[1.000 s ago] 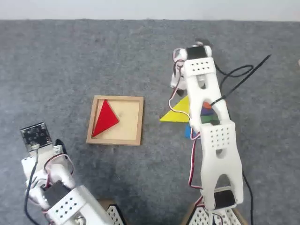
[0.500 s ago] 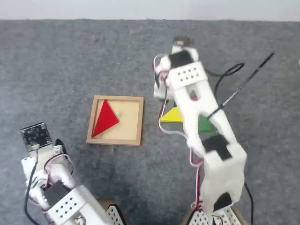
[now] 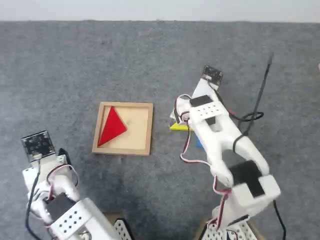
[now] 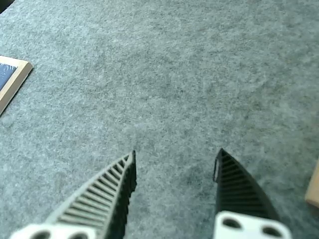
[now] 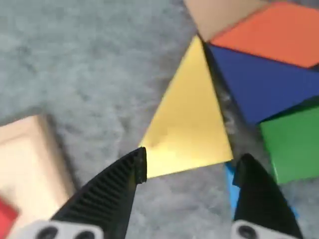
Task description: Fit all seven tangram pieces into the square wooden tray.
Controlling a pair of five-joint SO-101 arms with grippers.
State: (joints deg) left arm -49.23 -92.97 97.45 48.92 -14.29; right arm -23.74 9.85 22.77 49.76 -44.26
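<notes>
The square wooden tray (image 3: 146, 131) lies on the grey felt with a red triangle (image 3: 111, 125) inside it. To its right, the right arm (image 3: 210, 125) covers a cluster of pieces; a yellow triangle (image 3: 177, 126) pokes out beside it. In the right wrist view my right gripper (image 5: 192, 167) stands open just above the yellow triangle (image 5: 189, 124), one finger at each side of its wide end. A dark blue piece (image 5: 259, 79), an orange piece (image 5: 269, 30) and a green piece (image 5: 291, 144) lie beyond it. My left gripper (image 4: 177, 159) is open over bare felt, holding nothing.
The tray's corner (image 5: 30, 154) lies close beside the right gripper. A light blue piece (image 5: 230, 186) lies under one finger. The left arm (image 3: 50, 185) sits at the near left, away from the tray. A wooden edge (image 4: 12, 79) shows in the left wrist view.
The right arm has drawn back from the far side, swung toward the tray and come down over the yellow triangle. The left arm has not moved.
</notes>
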